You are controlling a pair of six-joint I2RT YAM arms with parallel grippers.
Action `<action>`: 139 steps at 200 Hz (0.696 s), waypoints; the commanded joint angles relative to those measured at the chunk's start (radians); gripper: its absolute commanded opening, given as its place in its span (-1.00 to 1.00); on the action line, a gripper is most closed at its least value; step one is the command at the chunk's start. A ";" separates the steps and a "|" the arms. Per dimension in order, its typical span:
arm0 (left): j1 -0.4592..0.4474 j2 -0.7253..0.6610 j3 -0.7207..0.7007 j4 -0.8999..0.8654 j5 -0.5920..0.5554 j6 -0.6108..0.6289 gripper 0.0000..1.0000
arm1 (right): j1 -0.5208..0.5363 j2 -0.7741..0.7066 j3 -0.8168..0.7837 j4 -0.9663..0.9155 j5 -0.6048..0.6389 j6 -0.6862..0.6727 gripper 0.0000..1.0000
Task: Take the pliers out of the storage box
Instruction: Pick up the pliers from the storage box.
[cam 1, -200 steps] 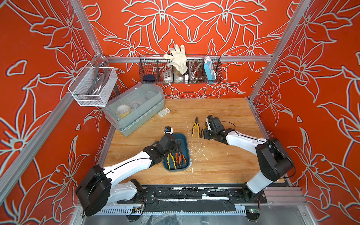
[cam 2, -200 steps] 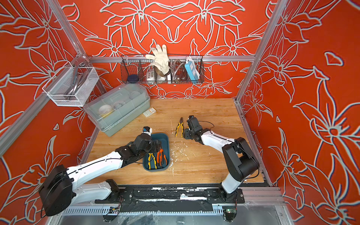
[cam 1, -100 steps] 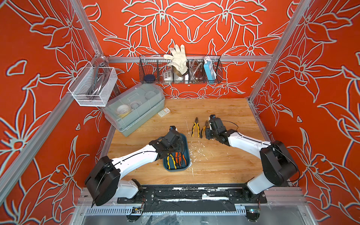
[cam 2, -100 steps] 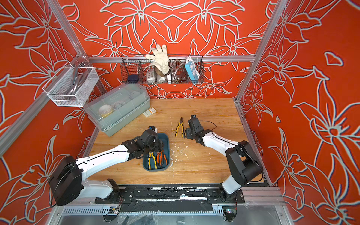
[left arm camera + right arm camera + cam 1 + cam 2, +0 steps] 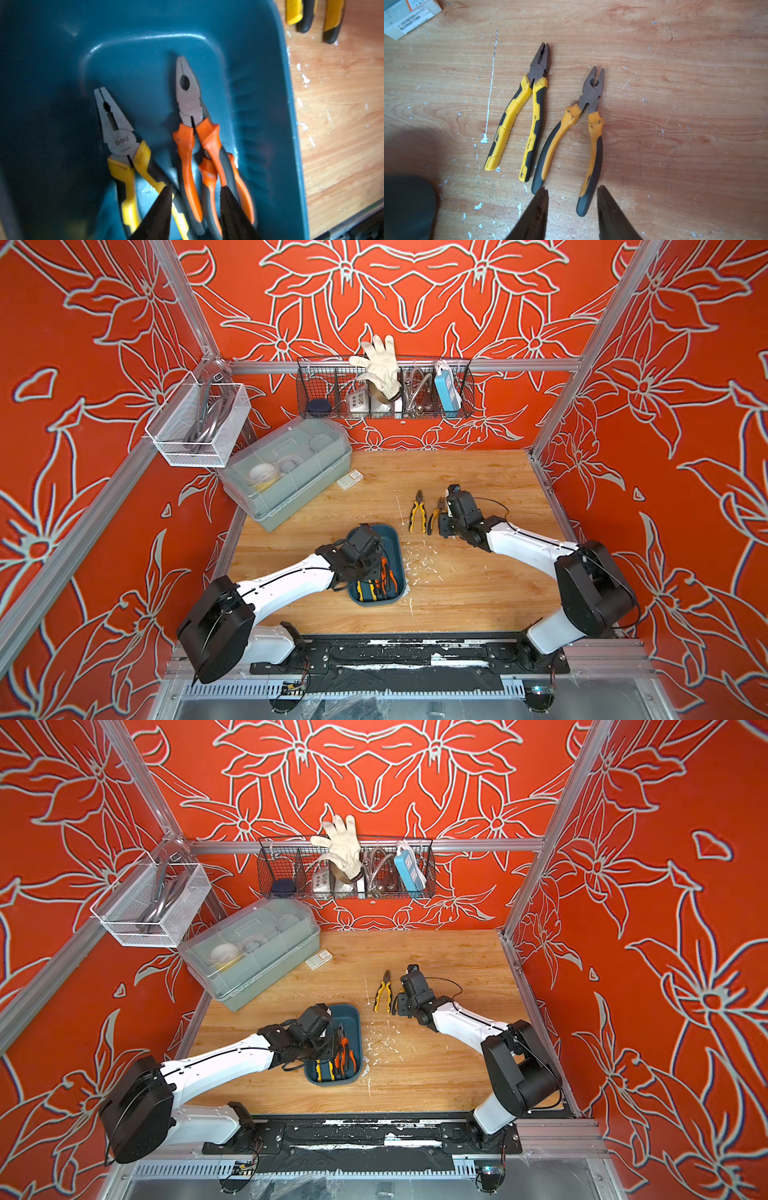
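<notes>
The storage box [image 5: 392, 540] [image 5: 350, 1016], a shallow teal tray [image 5: 145, 62], lies near the table's front middle. Three pliers lie in it: a yellow-handled pair [image 5: 122, 141], an orange pair [image 5: 189, 99] and a second orange pair [image 5: 209, 172] partly under it. My left gripper [image 5: 195, 188] reaches into the tray, jaws partly apart, one fingertip on each side of the upper orange pair's handles. Two pliers lie on the wood: a yellow pair [image 5: 521, 116] [image 5: 417, 510] and an amber-handled pair [image 5: 589, 128] [image 5: 436, 514]. My right gripper [image 5: 571, 189] [image 5: 444, 526] hovers open over the amber pair's handle ends.
A translucent lidded bin [image 5: 286, 472] stands at the back left, with a small white carton [image 5: 350, 479] beside it. A black wire basket [image 5: 384, 393] hangs on the back wall and a white mesh basket [image 5: 199, 423] on the left wall. White flecks dot the wood.
My left arm has swung further over the tray and its jaws have narrowed around the orange handles. The right arm has barely moved.
</notes>
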 commanded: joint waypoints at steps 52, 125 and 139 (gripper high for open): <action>0.005 0.114 0.022 0.035 0.024 -0.004 -0.27 | 0.005 -0.008 -0.006 0.006 0.001 0.008 -0.17; 0.005 0.293 0.068 0.071 0.058 0.000 -0.54 | 0.006 0.004 0.005 -0.001 -0.003 0.005 -0.18; 0.005 0.318 0.082 0.051 0.056 0.001 -0.75 | 0.006 0.005 0.005 -0.003 -0.003 0.005 -0.18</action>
